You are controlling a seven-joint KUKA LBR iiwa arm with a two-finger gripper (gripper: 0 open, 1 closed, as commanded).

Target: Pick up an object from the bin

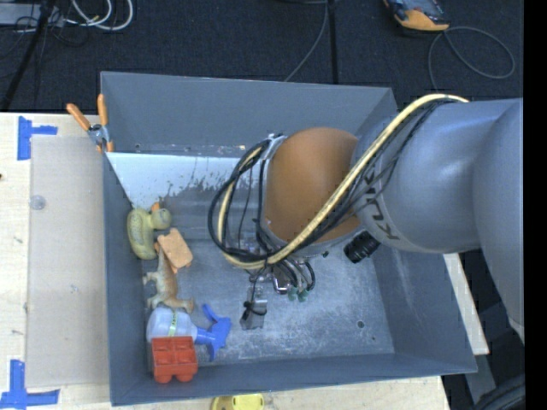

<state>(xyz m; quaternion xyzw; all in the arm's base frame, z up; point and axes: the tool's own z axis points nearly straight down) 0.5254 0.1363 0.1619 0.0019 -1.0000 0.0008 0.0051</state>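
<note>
My gripper [251, 316] hangs low over the bin floor near the front middle, under the arm's orange cover. Just to its left lies a clear spray bottle with a blue trigger [190, 329], the trigger pointing toward the gripper with a small gap between them. A red toy brick [173, 359] sits against the bottle's front side, in the front left corner. A brown toy animal [166, 285] lies behind the bottle. Nothing shows in the gripper.
Further back along the left wall lie a tan block [176, 248] and a yellow-green toy [144, 230]. The arm and its cables cover the middle and right of the bin.
</note>
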